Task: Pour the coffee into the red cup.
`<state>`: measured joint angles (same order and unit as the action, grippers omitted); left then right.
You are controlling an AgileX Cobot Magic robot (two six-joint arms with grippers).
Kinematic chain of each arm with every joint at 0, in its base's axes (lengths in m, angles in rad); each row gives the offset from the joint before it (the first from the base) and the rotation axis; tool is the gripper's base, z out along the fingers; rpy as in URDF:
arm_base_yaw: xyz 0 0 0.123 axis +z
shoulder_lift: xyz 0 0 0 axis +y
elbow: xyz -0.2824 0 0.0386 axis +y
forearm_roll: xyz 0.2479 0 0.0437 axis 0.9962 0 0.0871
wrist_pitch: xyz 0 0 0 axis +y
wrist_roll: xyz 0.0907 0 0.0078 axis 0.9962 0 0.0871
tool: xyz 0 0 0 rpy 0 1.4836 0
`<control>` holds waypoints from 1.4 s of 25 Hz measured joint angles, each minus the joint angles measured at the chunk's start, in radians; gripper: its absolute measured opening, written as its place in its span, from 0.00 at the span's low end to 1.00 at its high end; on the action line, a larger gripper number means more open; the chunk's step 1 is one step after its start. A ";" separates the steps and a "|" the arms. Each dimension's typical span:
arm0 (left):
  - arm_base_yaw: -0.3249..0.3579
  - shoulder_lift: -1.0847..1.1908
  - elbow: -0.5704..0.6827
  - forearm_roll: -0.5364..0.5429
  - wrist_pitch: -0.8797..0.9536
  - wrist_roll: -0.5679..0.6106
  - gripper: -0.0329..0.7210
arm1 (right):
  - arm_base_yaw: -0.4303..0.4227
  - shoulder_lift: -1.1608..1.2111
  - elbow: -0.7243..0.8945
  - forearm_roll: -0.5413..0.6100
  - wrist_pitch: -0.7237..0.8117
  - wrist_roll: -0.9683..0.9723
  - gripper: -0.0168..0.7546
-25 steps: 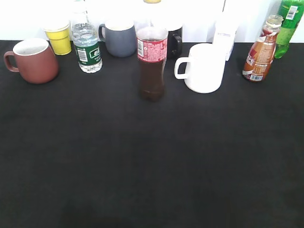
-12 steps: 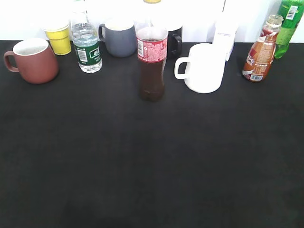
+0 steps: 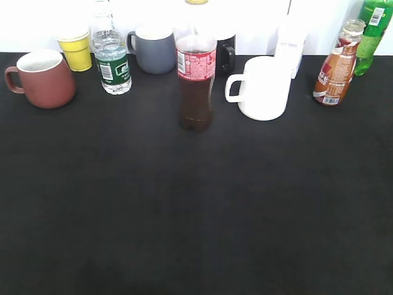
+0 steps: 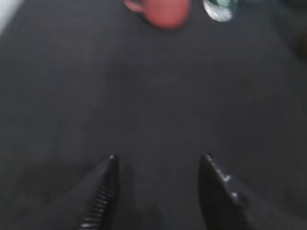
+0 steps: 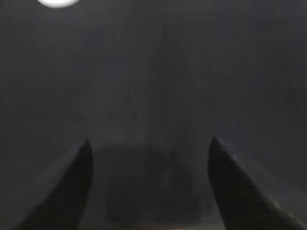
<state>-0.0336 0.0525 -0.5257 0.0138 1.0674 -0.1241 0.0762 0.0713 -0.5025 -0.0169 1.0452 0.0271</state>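
Left hand (image 4: 158, 165), right hand (image 5: 149, 148) both spread, empty over table (image 3: 196, 209) — red cup (image 4: 164, 10) far ahead of left hand; coffee (image 3: 334, 67) ungrasped.

Wide open black bench (image 3: 196, 209) across the whole near half. At the back it gets crowded: red cup (image 3: 42, 78) far left with a water bottle (image 3: 112, 58) just beside it, the dark-drink bottle (image 3: 196, 82) standing forward mid-row, white mug (image 3: 263, 88) right of it, coffee (image 3: 336, 64) far right against the green bottle (image 3: 372, 31).
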 joint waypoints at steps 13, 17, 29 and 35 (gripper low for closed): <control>0.016 -0.060 0.003 0.000 0.000 0.000 0.36 | 0.000 -0.080 0.001 0.001 -0.003 -0.001 0.77; 0.016 -0.060 0.003 0.000 0.000 0.000 0.36 | 0.000 -0.080 0.001 0.001 -0.003 -0.001 0.77; 0.016 -0.060 0.003 -0.006 0.000 0.103 0.36 | 0.000 -0.080 0.001 0.001 -0.003 -0.001 0.77; 0.016 -0.060 0.003 -0.006 0.000 0.104 0.65 | 0.000 -0.080 0.001 0.001 -0.003 -0.001 0.77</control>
<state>-0.0178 -0.0071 -0.5228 0.0082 1.0674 -0.0199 0.0762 -0.0083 -0.5013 -0.0159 1.0427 0.0263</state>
